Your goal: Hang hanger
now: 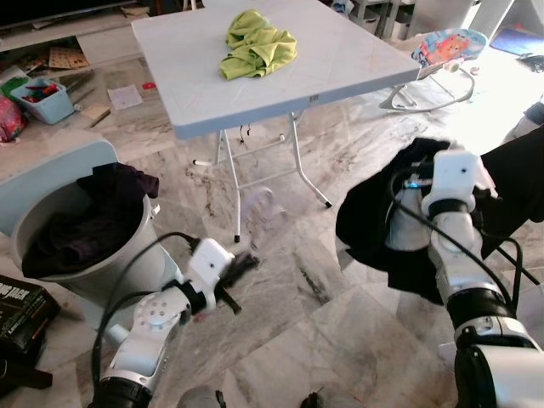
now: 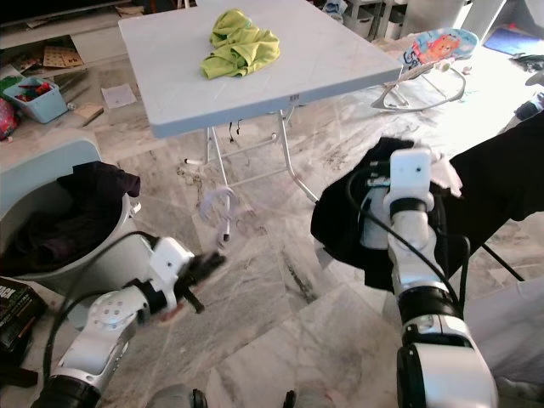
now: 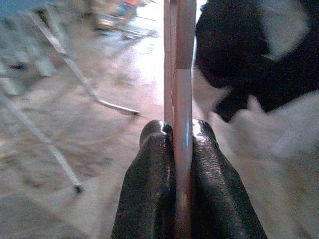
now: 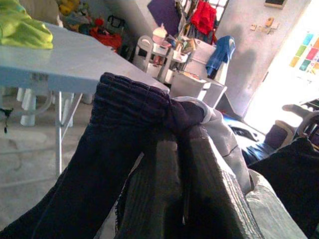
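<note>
Here, each item line by line.
Left end effector [image 3: 182, 149]: closed tight on a thin pinkish hanger [image 3: 180, 74]; in the left wrist view the two black fingers [image 3: 149, 189] press the hanger's flat bar from both sides.
Hanger position: low over the marble floor [image 1: 340, 331], ahead of the robot's left arm, just beside the laundry bin; its shape is blurred in the head views.
Right end effector [image 4: 174, 149]: raised on the robot's right, clamped on a dark navy garment [image 4: 124, 129], whose gathered waistband bunches at the fingertips.
Garment: drapes down from the right end effector, hanging clear of the floor in the left eye view [image 1: 374, 221].
Laundry bin [image 1: 127, 255]: pale, round, to the robot's left, holding dark clothes [image 1: 85, 229] that spill over its rim.
Surface [image 1: 255, 85]: a white folding table ahead, well apart from both arms, with a crumpled lime-green cloth [image 1: 257, 44] on top.
Background: toys and a blue box [image 1: 42, 100] at far left, a baby bouncer [image 1: 450, 51] at far right.
</note>
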### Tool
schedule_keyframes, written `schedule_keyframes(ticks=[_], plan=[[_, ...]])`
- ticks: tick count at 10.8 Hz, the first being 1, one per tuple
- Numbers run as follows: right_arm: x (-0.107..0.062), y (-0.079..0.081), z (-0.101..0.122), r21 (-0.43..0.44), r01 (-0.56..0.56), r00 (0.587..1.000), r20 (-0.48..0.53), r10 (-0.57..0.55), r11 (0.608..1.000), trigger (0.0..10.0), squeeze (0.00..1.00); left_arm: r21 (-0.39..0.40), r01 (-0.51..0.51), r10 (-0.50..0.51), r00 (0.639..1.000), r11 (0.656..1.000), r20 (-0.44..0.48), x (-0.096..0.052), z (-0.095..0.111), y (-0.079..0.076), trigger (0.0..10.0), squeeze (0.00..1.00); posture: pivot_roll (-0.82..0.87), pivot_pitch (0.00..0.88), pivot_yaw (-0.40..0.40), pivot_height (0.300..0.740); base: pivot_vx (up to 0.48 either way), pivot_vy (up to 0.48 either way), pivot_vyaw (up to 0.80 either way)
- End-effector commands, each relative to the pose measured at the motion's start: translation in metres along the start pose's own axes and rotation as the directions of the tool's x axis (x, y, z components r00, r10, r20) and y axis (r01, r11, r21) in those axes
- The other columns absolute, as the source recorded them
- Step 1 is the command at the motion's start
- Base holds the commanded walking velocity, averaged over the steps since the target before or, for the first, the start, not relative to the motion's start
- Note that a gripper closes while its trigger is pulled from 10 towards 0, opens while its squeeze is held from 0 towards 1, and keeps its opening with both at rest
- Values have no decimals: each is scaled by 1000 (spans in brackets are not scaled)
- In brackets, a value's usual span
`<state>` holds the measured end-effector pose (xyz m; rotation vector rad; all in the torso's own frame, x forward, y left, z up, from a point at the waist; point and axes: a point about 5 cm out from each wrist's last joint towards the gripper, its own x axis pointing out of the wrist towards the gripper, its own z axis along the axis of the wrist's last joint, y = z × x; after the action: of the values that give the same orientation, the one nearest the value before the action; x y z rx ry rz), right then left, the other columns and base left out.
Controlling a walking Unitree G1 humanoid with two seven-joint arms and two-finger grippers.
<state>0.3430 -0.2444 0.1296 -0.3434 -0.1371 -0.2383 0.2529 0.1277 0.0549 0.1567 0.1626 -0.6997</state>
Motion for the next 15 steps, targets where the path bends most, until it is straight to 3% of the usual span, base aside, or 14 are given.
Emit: schedule_keyframes(ticks=[1,3,5,6,9,12,15], plan=[[-3,1,2,0,8,1000,14,-8,1000,0,0,27,-104,104,994,994,18,-5,4,7,10000,0,-76,0,-10,740,0,0,0],[-19,16,-7,80,-81,997,-10,82,994,0,0,98,-336,336,942,937,22,-14,1,24,10000,0,-67,0,-10,740,0,0,0],[-43,31,-9,142,-184,983,16,184,973,0,0,26,-521,520,853,853,45,-25,1,37,10000,0,-69,0,-10,740,0,0,0],[-52,34,-8,168,-197,980,24,195,966,0,0,3,-564,563,825,826,59,-28,4,40,10000,0,-69,0,-7,740,0,0,0],[-62,43,2,218,-213,977,46,208,952,0,0,-62,-524,528,842,849,108,-21,16,36,10000,0,-76,0,7,740,109,0,0],[-56,53,38,215,-287,952,169,254,933,0,0,-64,-507,511,849,860,135,-15,26,35,10000,0,-74,0,-1,740,399,0,0],[-58,57,41,218,-315,944,174,281,924,0,0,-69,-486,491,859,871,144,-11,27,30,10000,0,-75,0,-14,740,401,0,0]])
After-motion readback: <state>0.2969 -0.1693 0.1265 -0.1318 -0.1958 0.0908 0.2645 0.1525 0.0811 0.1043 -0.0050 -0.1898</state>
